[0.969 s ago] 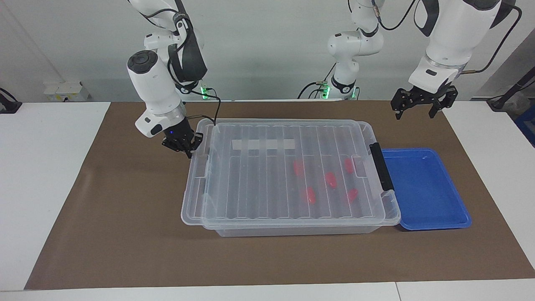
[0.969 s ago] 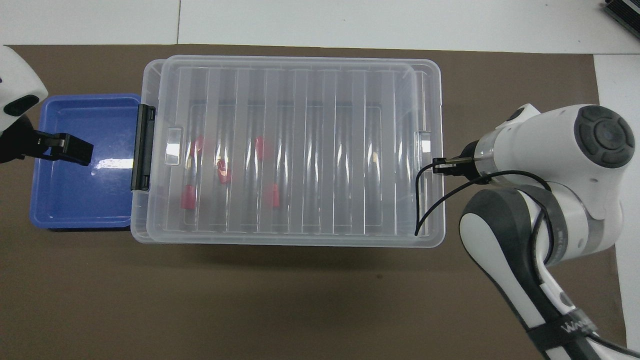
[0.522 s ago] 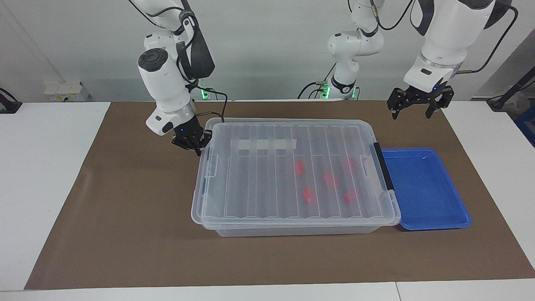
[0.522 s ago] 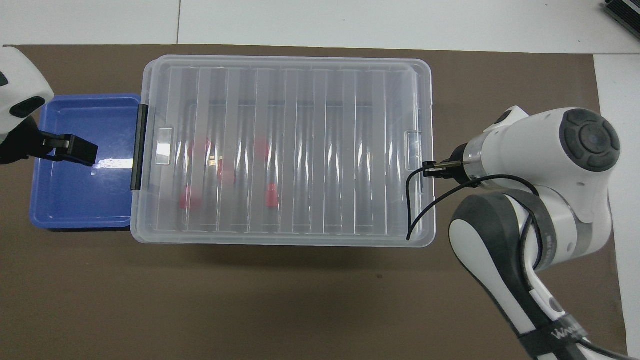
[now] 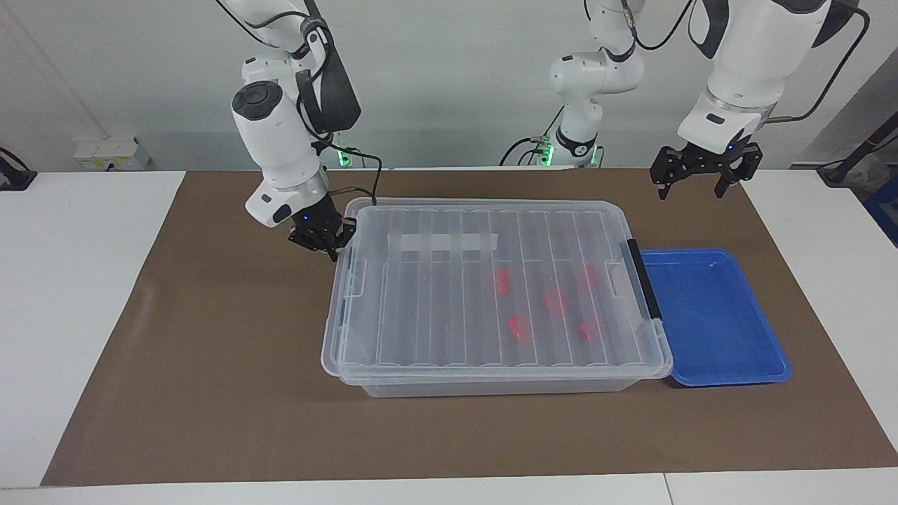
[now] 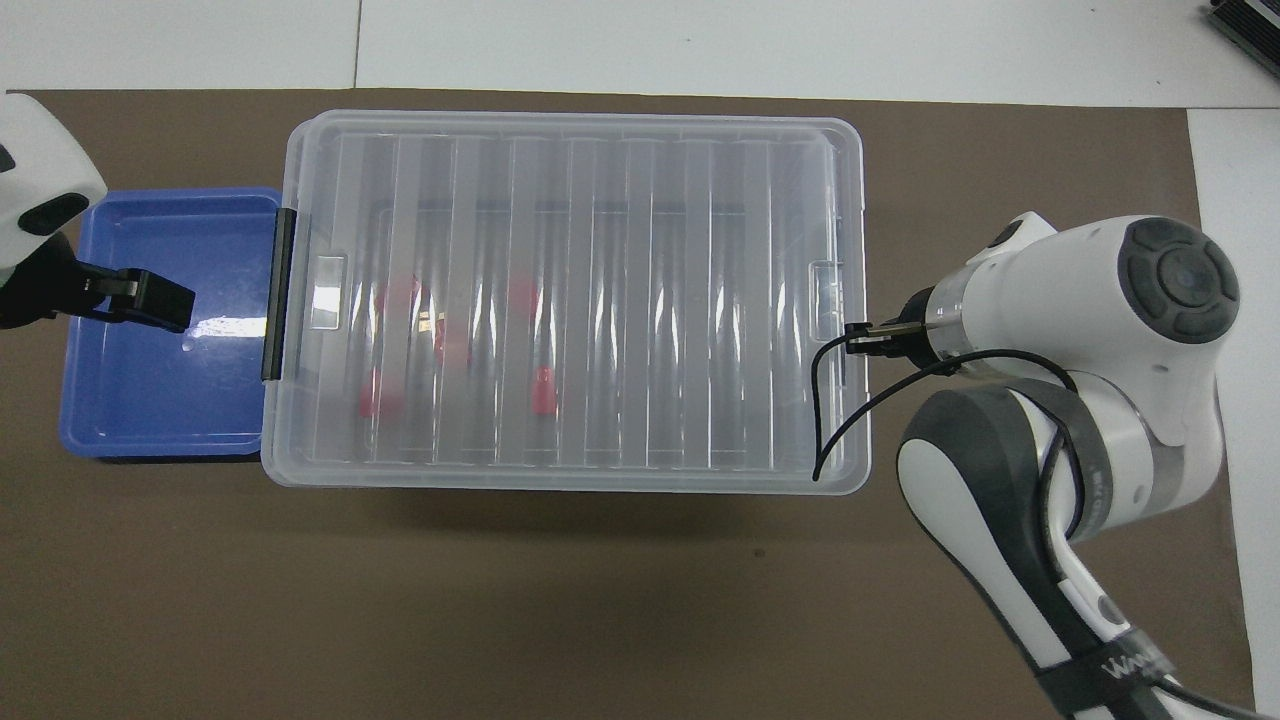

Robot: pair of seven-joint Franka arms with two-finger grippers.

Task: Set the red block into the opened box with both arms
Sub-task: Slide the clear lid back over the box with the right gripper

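Observation:
The clear box (image 5: 491, 384) stands mid-table with its ribbed lid (image 5: 435, 294) lying flat and square on it. Several red blocks (image 5: 555, 300) show through the lid (image 6: 640, 300), resting inside toward the left arm's end, one of them (image 6: 543, 390) closest to the middle. My right gripper (image 5: 330, 245) is shut, its tips against the lid's end rim at the right arm's end, as the overhead view also shows the right gripper (image 6: 860, 338). My left gripper (image 5: 691, 186) hangs open in the air; from overhead the left gripper (image 6: 140, 300) is over the blue tray.
A shallow blue tray (image 5: 708, 315) sits against the box's end with the black bar handle (image 5: 644, 279), toward the left arm's end. A brown mat (image 5: 210, 365) covers the table. The right arm's black cable (image 6: 830, 420) hangs over the lid's corner.
The right gripper pushed the shifted lid toward the left arm's end until it sat square on the box, then stopped. The left gripper kept its height. Nothing has moved over the last half second.

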